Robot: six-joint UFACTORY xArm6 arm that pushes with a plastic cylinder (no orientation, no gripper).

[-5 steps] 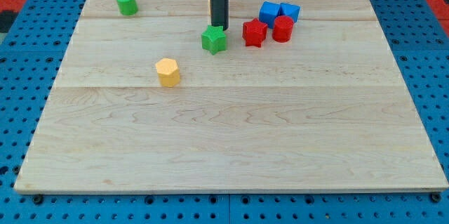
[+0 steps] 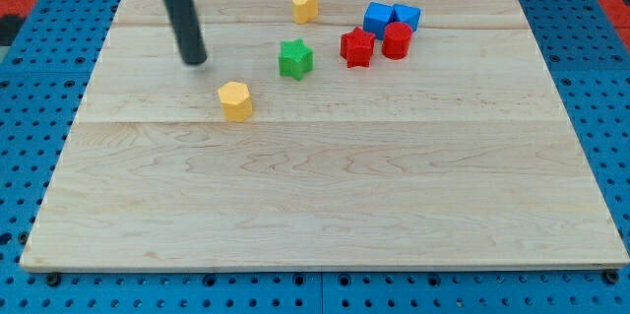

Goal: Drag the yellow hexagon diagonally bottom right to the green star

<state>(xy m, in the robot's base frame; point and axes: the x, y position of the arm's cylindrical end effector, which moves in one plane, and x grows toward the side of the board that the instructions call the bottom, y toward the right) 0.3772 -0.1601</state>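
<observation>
Our tip [image 2: 195, 61] rests on the desk [image 2: 325, 206] at the view's upper left, a plain rod with nothing that opens or closes. The yellow hexagon [image 2: 235, 100] sits just below-right of it, untouched. Further right: green star [image 2: 294, 59], a second yellow block [image 2: 305, 5], red star [image 2: 356, 47], red cylinder [image 2: 397, 40], two blue blocks [image 2: 391, 16].

No words, numbers or signs are showing anywhere. Nothing to read is sitting on the wooden board [image 2: 325, 196], on the blocks or on the blue holed table [image 2: 39, 78] around it.
</observation>
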